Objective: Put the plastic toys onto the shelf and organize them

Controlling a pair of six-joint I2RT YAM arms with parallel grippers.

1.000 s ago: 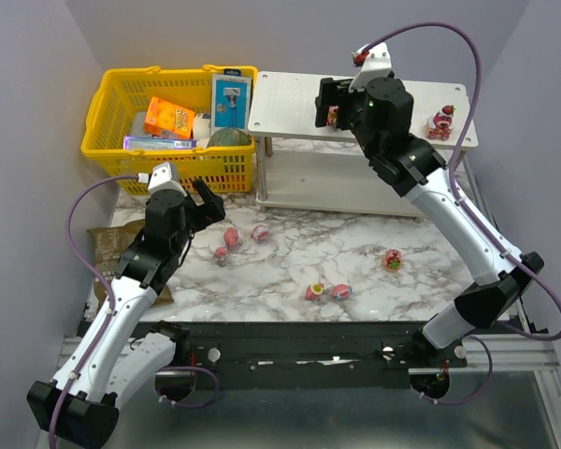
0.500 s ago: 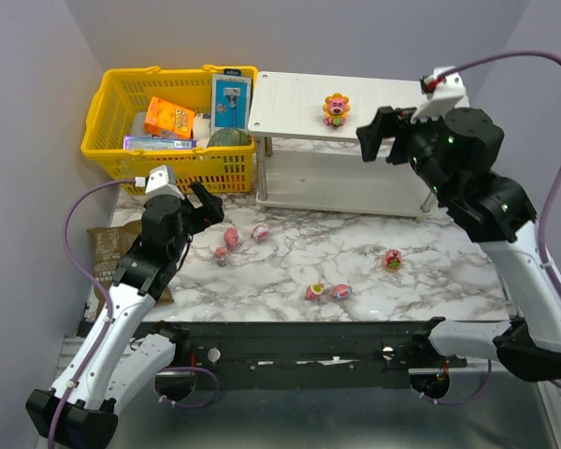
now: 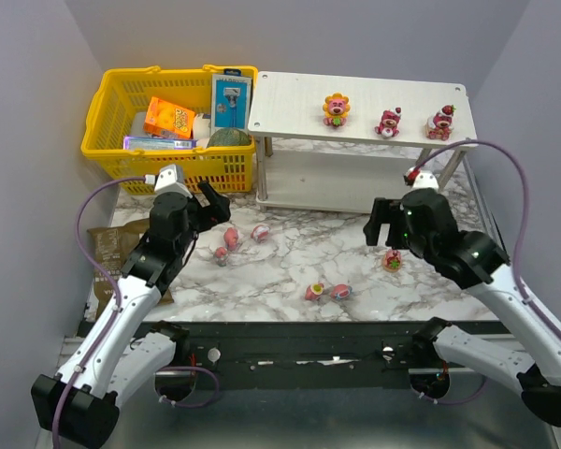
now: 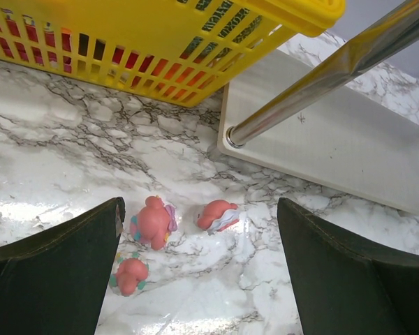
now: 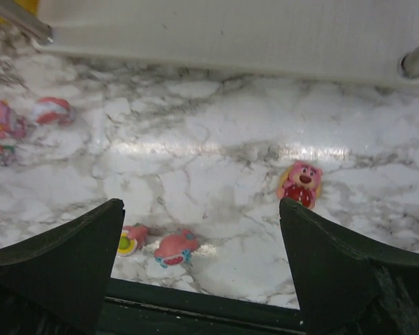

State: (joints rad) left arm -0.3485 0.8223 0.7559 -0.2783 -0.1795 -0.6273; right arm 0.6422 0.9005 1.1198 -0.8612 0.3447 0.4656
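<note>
Left claw [image 3: 214,203]: jaws spread wide, nothing between them, hovering over the bench [image 3: 290,267] just in front of the yellow basket [image 3: 101,105]. Left wrist view shows three pink toys right below it: a bear figure [image 4: 153,222], a smaller figure [image 4: 130,273] just beside that, and a round capsule toy [image 4: 217,215] next to them. All three lie on the marble near the shelf leg [image 4: 321,73].

Right claw [image 3: 384,231]: also wide open, holding nothing, high over the bench in front of the shelf [image 3: 290,103]. A pink bear toy [image 3: 393,260] lies on the marble just beside it.

Near the bench's front edge, between the arms, lie a front-left toy [image 3: 313,292] and a front-right toy [image 3: 339,292], close together; cannot tell if they touch.

Shelf top tier carries three toys standing in a row, apart from each other: yellow-petal toy [image 3: 336,109], middle bear [image 3: 388,123], end bear [image 3: 439,123].

Basket holds an orange box [image 3: 168,119] and other packs. A brown packet [image 3: 103,245] lies on the bench left of the left arm.
</note>
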